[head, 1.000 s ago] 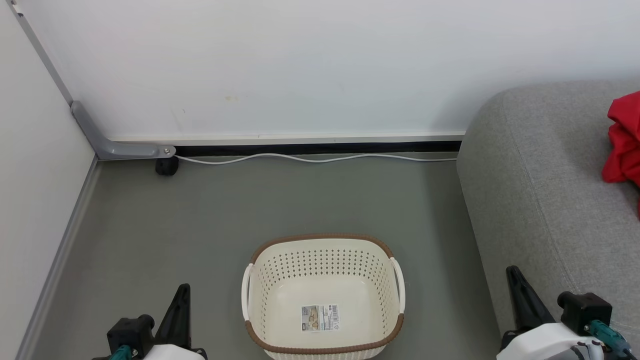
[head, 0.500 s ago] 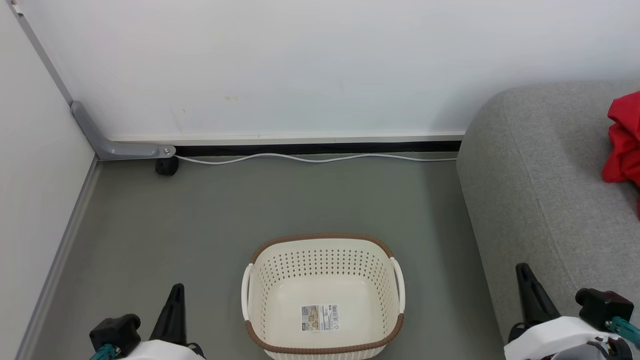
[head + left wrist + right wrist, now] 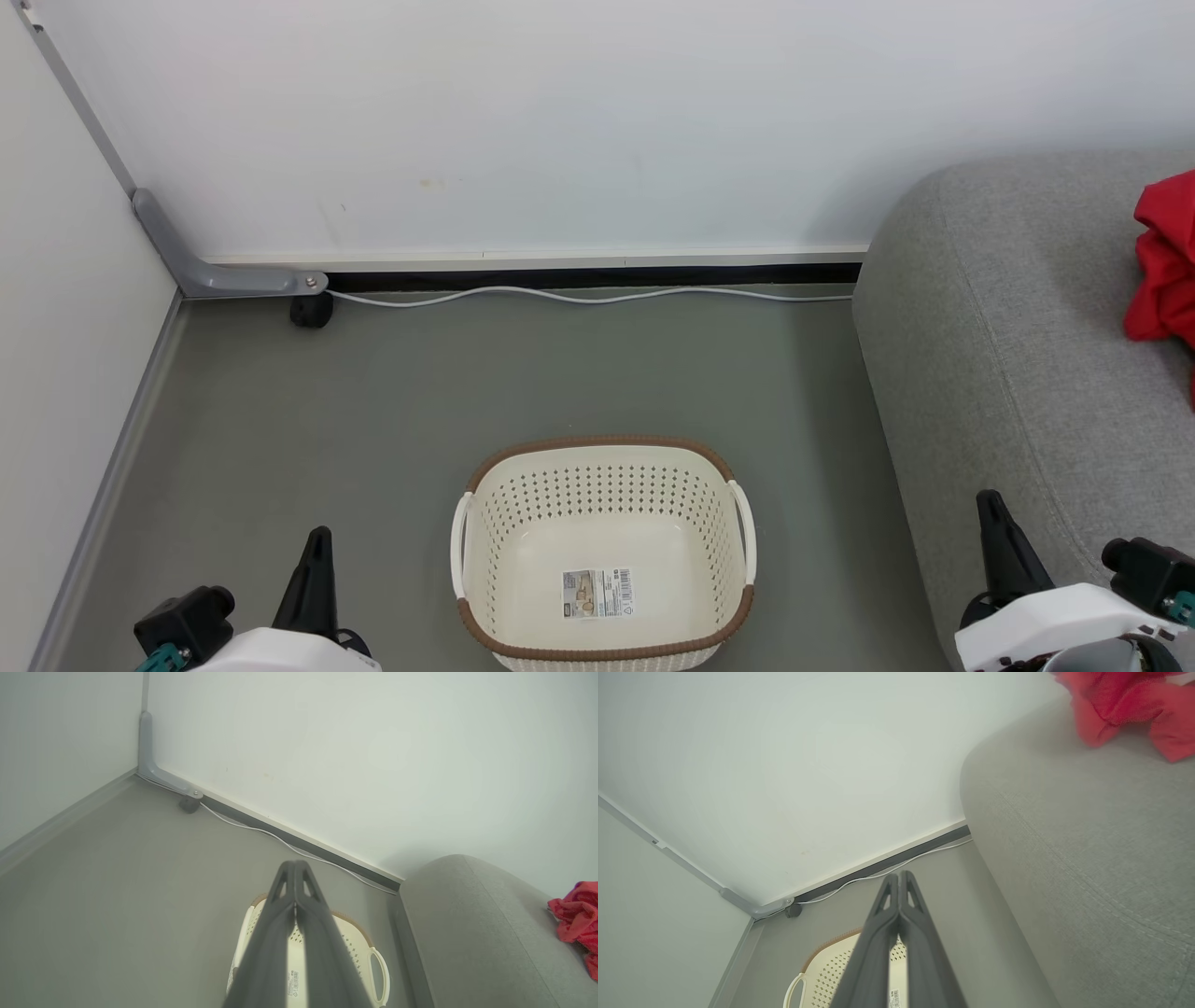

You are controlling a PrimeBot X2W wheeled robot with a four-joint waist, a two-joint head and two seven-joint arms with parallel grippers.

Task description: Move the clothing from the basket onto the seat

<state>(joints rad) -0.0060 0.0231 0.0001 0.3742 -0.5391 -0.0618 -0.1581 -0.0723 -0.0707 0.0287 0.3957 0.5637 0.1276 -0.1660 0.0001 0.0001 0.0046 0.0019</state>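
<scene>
The cream perforated basket [image 3: 602,553] with a brown rim stands on the grey floor, holding nothing but a sticker on its base. Red clothing [image 3: 1165,257] lies bunched on the grey seat [image 3: 1027,355] at the right edge. My left gripper [image 3: 319,534] is shut at the lower left, left of the basket. My right gripper [image 3: 988,499] is shut at the lower right, over the seat's front edge. The left wrist view has the shut left gripper [image 3: 294,864] above the basket [image 3: 359,947], the clothing [image 3: 577,914] far right. The right wrist view has the shut right gripper [image 3: 899,875], the clothing [image 3: 1125,704] on the seat [image 3: 1087,849].
A white wall [image 3: 560,121] runs along the back with a black skirting strip and a white cable [image 3: 588,296] on the floor. A grey corner bracket [image 3: 215,271] and a small black foot sit at the back left. Another wall closes the left side.
Both grippers have drawn back toward the bottom corners of the head view, the left one leftward, the right one rightward. Basket and clothing have stayed put.
</scene>
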